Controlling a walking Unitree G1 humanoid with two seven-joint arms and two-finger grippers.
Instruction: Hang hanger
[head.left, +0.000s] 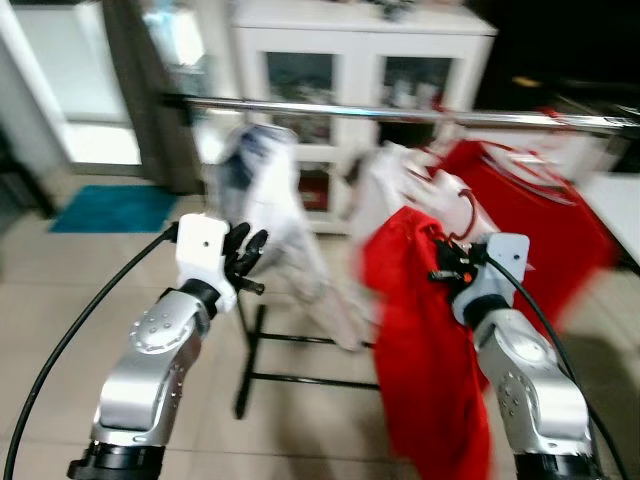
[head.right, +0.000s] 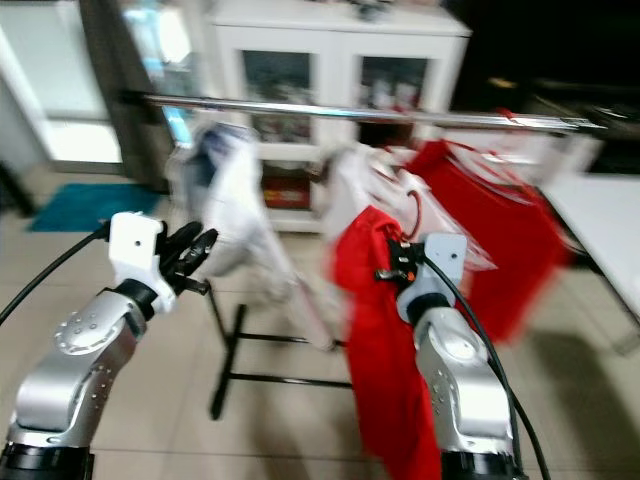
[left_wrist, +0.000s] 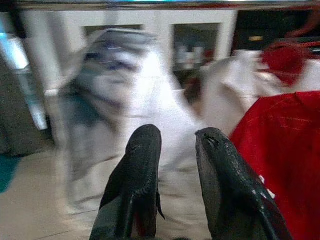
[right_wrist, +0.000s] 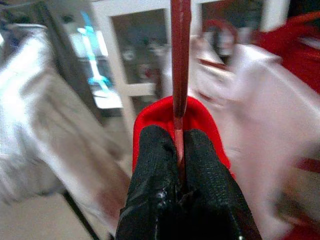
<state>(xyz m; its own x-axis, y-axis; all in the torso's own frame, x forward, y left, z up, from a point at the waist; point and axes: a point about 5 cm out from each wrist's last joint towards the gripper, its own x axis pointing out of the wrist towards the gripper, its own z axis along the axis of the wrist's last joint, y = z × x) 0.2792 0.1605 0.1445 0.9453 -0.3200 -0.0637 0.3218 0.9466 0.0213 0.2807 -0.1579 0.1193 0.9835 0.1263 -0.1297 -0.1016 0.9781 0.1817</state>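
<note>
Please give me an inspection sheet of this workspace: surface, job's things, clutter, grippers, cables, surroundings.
Surface: tiled floor, blurred.
Job's things: red hanger carrying a red garment; metal rail above it.
Clutter: white garments and a red shirt hanging on the rail.
Grippers: right gripper shut on the red hanger's stem; left gripper open, holding nothing.
Cables: black cable looping from each wrist.
Surroundings: white glass-door cabinet; teal mat.
</note>
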